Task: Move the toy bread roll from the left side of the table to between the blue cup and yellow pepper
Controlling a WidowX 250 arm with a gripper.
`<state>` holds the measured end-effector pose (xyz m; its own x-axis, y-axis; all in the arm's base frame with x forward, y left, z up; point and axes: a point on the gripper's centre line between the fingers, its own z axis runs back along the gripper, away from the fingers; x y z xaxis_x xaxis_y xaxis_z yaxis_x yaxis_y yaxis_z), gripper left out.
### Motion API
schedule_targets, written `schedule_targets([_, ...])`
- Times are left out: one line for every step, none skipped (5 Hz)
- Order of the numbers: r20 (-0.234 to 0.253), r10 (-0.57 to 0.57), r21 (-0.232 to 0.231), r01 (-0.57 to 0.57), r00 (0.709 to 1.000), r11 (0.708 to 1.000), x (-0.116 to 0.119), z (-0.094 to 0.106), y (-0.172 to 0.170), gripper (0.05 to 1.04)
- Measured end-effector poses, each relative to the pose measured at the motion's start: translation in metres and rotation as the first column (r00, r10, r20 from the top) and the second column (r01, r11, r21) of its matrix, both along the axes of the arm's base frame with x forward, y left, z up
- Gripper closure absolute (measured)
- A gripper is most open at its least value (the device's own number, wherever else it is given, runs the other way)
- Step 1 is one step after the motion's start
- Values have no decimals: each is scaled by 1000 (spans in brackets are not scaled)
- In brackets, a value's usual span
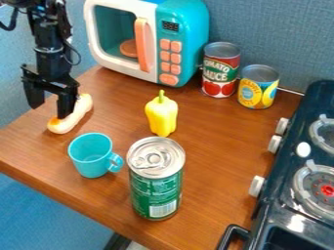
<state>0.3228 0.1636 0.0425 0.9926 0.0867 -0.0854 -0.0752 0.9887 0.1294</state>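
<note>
Closest to the camera, a green can stands upright near the front edge of the wooden tabletop, its silver lid facing up. Just beside it, toward the left corner, is an upright turquoise cup with its handle turned toward the can. Farther left, near the left edge, a long cream-and-orange toy lies on the wood at a slant. Over it hangs the black gripper, its fingers spread wide with nothing held; one finger overlaps the toy in view, and whether they touch I cannot tell. A yellow pepper sits around the middle, stem up. Along the back edge stand a turquoise-and-white toy microwave, a tomato can and a pineapple can. A dark toy stove borders the right edge.
</note>
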Motion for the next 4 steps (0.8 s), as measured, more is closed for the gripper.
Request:
schedule_targets([-2,2,-13,-2,1000,1000,7,-7,-4,79])
schedule_targets([-14,15,-12,-15,1000,1000,12,-15,-6,79])
schedule_targets([-19,38,5,-38,999,999,14,-19,-3,107])
schedule_targets([-25,42,13,-42,999,999,15,-17,0,236])
